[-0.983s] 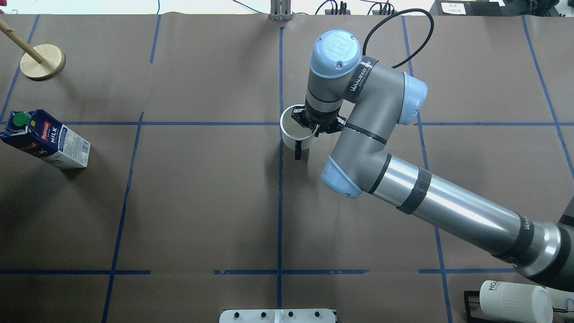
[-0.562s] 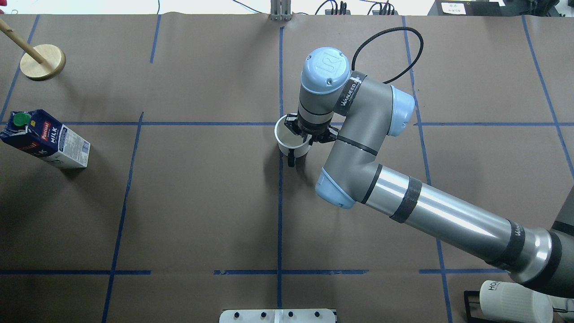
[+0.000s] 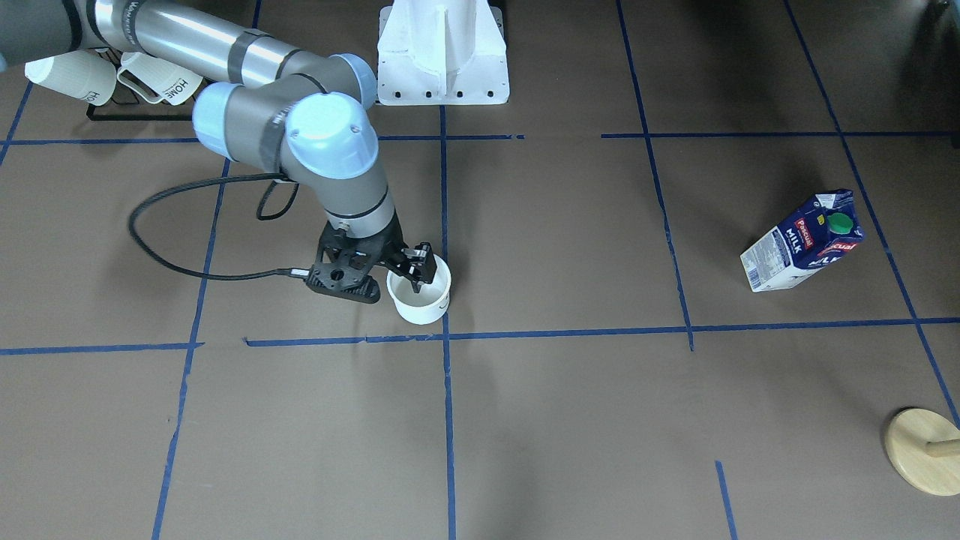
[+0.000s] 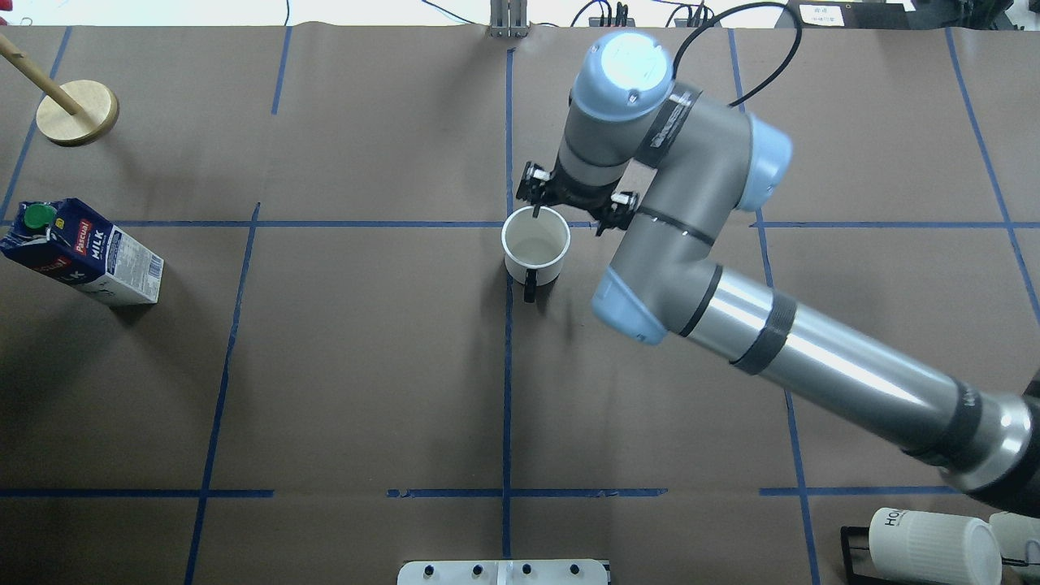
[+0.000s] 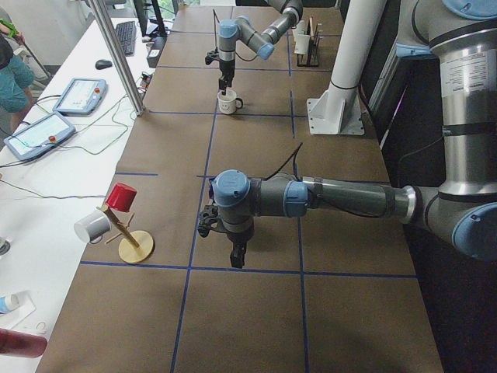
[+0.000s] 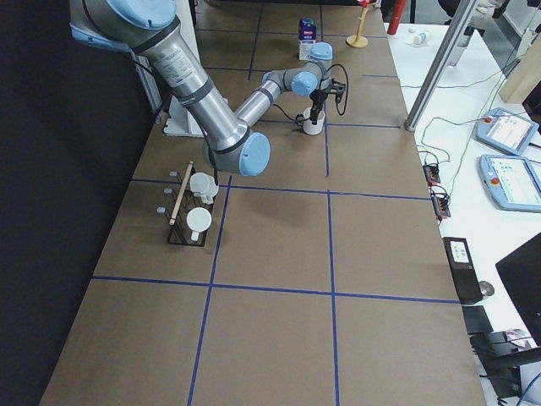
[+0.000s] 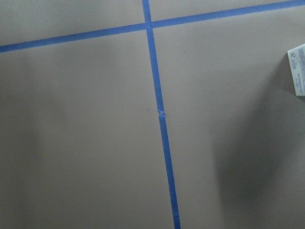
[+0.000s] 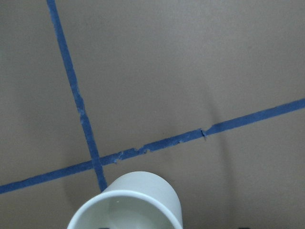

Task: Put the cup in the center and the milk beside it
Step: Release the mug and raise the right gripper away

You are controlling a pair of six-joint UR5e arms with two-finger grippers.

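The white cup (image 4: 535, 253) stands upright on the brown surface, its black handle toward the robot. It sits just right of and a little nearer than the blue tape crossing at the center (image 4: 509, 223). My right gripper (image 4: 565, 215) hovers over the cup's far rim with its jaws open, one fingertip (image 3: 415, 283) over the cup's mouth. The right wrist view shows the cup (image 8: 128, 205) at the bottom edge by the crossing (image 8: 97, 164). The milk carton (image 4: 81, 252) stands far left. My left gripper (image 5: 237, 252) shows only in the exterior left view, and I cannot tell whether it is open or closed.
A round wooden peg stand (image 4: 77, 112) is at the far left corner. A black rack with ribbed "HOME" mugs (image 4: 934, 544) is at the near right. The white robot base (image 4: 504, 571) is at the near middle edge. The right arm spans the right half.
The right gripper lowered the cup onto the surface beside the crossing, let go of its rim, then rose. The milk has not moved.
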